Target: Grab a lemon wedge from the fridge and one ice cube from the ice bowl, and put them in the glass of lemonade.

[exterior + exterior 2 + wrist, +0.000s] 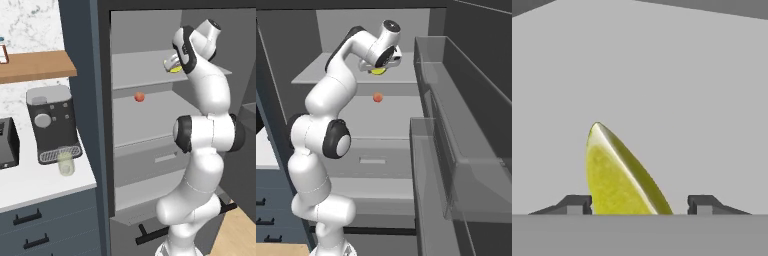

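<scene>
Lemon wedge (619, 177) lies on the upper grey shelf (142, 67) inside the open fridge (356, 42), and in my hand view it rises between my two dark fingertips (574, 204), its pale cut face turned left and its yellow rind curving down to the right. It sits closer to the left tip, almost against it, with a clear gap to the right tip, so my jaws stand apart around the wedge and do not pinch it. From the left base view a sliver of yellow shows just under my gripper (172, 65) at the right part of that shelf; from the right base view the same yellow sliver peeks out beneath my hand.

One shelf down, a small red round fruit (139, 97) rests on its own, well apart from the wedge. Below that shelf is the grey drawer (150, 162) with a flat handle. The fridge door (456, 150) is swung wide on the right, its clear bins showing in the right base view.

Left of the fridge, past the dark blue-grey cabinet panel (82, 75), the glass of lemonade (65, 162) stands on the white counter (40, 187), just in front of the coffee machine (52, 122). A wooden wall shelf (37, 65) hangs above the machine
</scene>
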You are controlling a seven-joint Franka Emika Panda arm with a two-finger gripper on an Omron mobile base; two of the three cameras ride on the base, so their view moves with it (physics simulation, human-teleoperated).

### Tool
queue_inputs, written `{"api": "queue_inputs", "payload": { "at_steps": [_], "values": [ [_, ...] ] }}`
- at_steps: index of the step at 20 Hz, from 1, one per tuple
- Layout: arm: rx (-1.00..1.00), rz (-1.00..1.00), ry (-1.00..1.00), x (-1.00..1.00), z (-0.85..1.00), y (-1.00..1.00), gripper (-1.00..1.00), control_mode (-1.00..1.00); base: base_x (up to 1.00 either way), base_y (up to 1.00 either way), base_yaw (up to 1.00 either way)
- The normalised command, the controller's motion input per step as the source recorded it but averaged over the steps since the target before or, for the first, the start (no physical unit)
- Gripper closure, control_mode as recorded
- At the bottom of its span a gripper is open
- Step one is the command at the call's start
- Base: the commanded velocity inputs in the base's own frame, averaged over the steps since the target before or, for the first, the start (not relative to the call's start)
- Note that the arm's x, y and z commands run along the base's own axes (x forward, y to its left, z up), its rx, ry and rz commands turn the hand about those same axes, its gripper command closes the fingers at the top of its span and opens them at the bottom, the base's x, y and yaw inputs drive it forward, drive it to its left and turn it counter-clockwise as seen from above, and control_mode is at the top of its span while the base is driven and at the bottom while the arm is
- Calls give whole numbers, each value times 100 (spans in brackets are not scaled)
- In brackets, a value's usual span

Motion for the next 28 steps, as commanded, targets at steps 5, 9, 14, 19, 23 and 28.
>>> {"api": "queue_inputs", "payload": {
  "at_steps": [5,9,14,19,23,28],
  "values": [
    [0,0,-1,-14,0,3,100,-100,0,0,0],
    [0,0,-10,-89,1,12,100,-100,0,0,0],
    [0,0,-5,-100,0,16,100,-100,0,0,0],
    [0,0,0,-100,0,18,100,-100,0,0,0],
    [0,-7,1,-100,0,15,100,-100,0,0,0],
    [0,-21,3,-100,0,15,100,-100,0,0,0]
  ]
}}
